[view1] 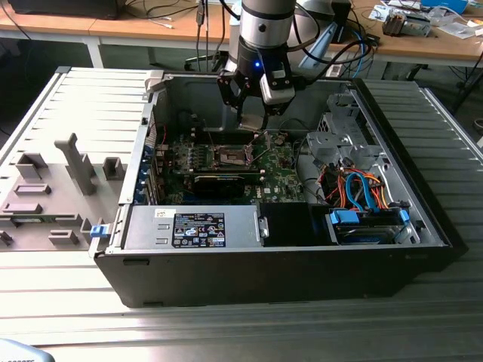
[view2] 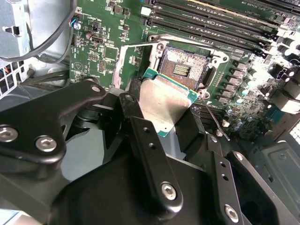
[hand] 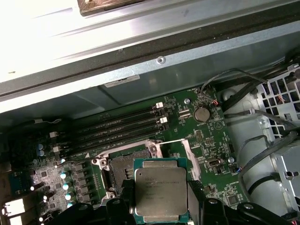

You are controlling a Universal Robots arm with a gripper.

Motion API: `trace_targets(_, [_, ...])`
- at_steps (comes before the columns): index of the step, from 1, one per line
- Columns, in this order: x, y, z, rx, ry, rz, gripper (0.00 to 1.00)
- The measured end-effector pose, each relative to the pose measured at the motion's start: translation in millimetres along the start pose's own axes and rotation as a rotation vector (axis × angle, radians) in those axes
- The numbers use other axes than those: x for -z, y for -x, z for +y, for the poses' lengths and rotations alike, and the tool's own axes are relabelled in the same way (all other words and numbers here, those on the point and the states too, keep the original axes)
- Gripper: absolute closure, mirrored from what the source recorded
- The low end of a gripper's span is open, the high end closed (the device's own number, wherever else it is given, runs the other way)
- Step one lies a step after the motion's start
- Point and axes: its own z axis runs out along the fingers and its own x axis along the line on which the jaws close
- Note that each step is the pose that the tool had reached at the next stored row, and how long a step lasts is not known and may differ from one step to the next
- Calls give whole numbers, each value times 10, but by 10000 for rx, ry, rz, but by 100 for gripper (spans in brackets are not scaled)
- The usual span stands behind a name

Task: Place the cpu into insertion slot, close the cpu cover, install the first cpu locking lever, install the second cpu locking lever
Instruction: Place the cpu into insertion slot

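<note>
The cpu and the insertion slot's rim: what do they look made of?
The cpu: apparently a metal lid, dull grey-beige with a soft sheen, on a thin green carrier showing at its edges. The insertion slot: its rim is likely bare metal, judging by the silvery glints; the dark centre's material is unclear.

From where I stand I count one arm (view1: 264,30) with one gripper (view1: 253,124), its two jaws pinching one cpu (hand: 161,192). One open computer case (view1: 264,279) sits on one ribbed metal bench (view1: 226,332), and one grey side panel (view1: 75,151) lies to the exterior view's left. On the single green board (hand: 211,140) there is one insertion slot (view2: 185,65), one cpu cover (hand: 191,159), several long black memory slots (hand: 117,124) and one coin battery (hand: 201,113). One power supply (view1: 143,226) carries one label (view1: 198,230).
</note>
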Motion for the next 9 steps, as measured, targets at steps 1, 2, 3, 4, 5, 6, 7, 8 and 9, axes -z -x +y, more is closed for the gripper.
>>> trace_targets(1, [0,0,-1,-30,0,-3,46])
trace_targets(2, [0,0,-1,-42,0,-4,46])
trace_targets(3, [0,0,-1,-52,1,-4,46])
trace_targets(4, [0,0,-2,-71,0,-6,46])
trace_targets(5, [0,1,-2,-88,1,-7,46])
trace_targets(6, [0,1,-2,-104,2,-9,46])
trace_targets(7, [0,1,-3,-116,3,-10,46])
trace_targets(8, [0,1,-3,-130,2,-11,46])
trace_targets(9, [0,1,-3,-141,2,-12,46])
